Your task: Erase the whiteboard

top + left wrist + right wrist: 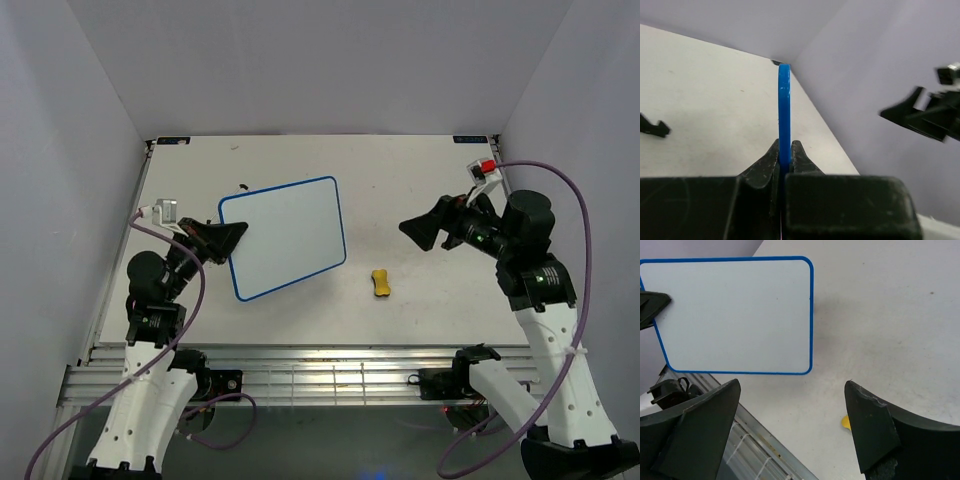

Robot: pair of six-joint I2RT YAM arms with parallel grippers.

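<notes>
at the left middle of the table [400, 180], i see the whiteboard [285, 238]: a thin, flat, rigid panel with a smooth face and a narrow blue frame with rounded corners. the face turned to the cameras is plain white. the left gripper [235, 232] is clamped on the frame at the board's left edge, its scuffed black fingers [767, 165] pressed against both sides of the blue rim. the board extends from that gripper toward the right. its long axis runs across the table, left to right, with the right end turned slightly toward the far side. a soft shadow lies on the table beside its right edge. the right gripper [412, 228] hovers well to the right of the board, pointing at it, jaws spread wide and holding nothing. a small, lumpy yellow eraser [380, 283] lies on the matte white table between board and right gripper, touching neither.
</notes>
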